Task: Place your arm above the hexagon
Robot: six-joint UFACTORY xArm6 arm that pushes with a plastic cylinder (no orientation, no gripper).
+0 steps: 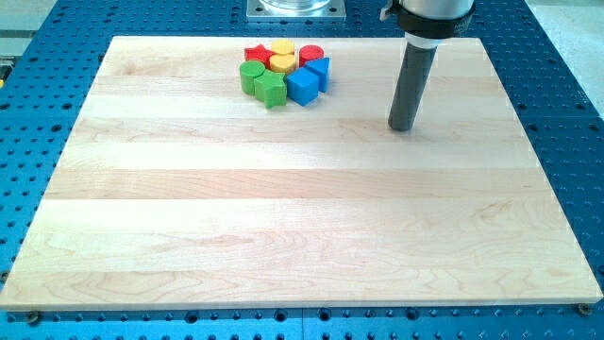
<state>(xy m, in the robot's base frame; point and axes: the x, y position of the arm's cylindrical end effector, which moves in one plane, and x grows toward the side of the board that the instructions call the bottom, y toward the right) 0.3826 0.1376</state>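
Blue perforated metal bench (566, 57): it frames the whole view and carries everything else.

Pale wooden board, the surface (302, 217): it is a large rectangle with its grain running across the view. Its middle, bottom, left and right parts are bare, leaving wide room for sliding on every side but the top.

Straight dark grey rod (412, 85): it descends from a black-and-silver collar at the view's top, right of centre. No pincer shows on it, so whether one is wide or narrow cannot be told. My tip (403, 127) rests on the surface, well apart from all blocks, to the view's right of the cluster and slightly lower.

Block cluster, near the surface's top edge and left of centre: eight pieces are packed tightly together.
- Blue cube (302, 87): lower right of the cluster.
- Blue triangular block (321, 70): just above and right of the cube, the piece nearest my tip.
- Green block (271, 90): lower middle; its shape is unclear.
- Green cylinder (251, 76): left side.
- Red star-like block (255, 54): upper left.
- Red cylinder (311, 54): upper right.
- Upper yellow block (283, 46): top; its shape is unclear.
- Yellow hexagonal block (282, 63): it has a flat yellow top and short sides and sits in the cluster's centre. The other seven pieces ring it; the two blue pieces lie between it and my tip.
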